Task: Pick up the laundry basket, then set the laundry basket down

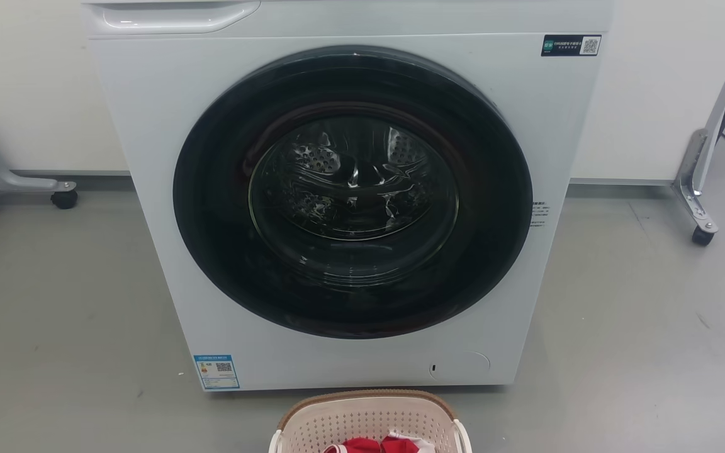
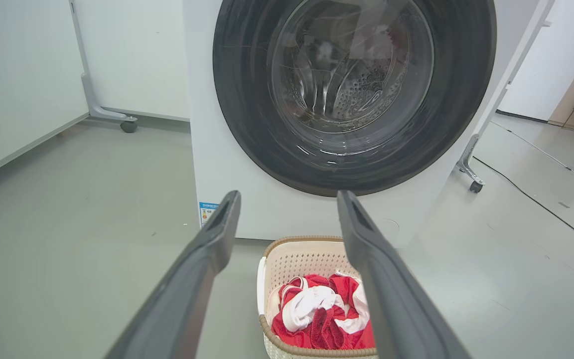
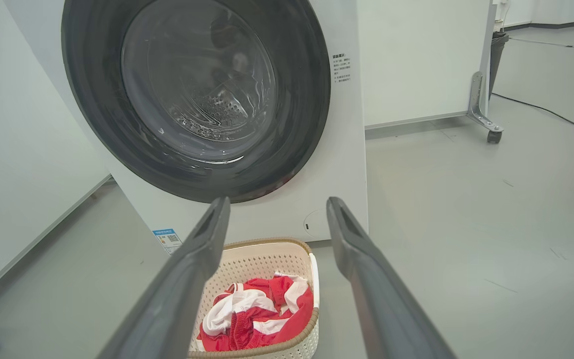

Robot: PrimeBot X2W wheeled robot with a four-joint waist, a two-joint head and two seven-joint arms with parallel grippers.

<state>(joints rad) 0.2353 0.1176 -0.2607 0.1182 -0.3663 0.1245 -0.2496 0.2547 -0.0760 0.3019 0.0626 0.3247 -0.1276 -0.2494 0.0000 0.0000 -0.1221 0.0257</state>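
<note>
The cream laundry basket [image 1: 369,420] with a brown woven-look rim stands on the grey floor just in front of the washer, cut off by the bottom edge of the head view. Red and white clothes [image 2: 322,311] lie inside it. In the left wrist view the laundry basket [image 2: 294,257] sits below and between the fingers of my left gripper [image 2: 289,204], which is open and well above it. My right gripper [image 3: 277,209] is open too, held above the laundry basket [image 3: 262,259], whose white side handle [image 3: 314,279] shows. Neither gripper touches anything.
A white front-loading washer [image 1: 350,352] with a shut dark round door [image 1: 353,192] stands directly behind the basket. White partition panels on castor feet [image 1: 63,198] [image 1: 702,236] flank it. A black cable [image 2: 531,194] runs across the floor on the right.
</note>
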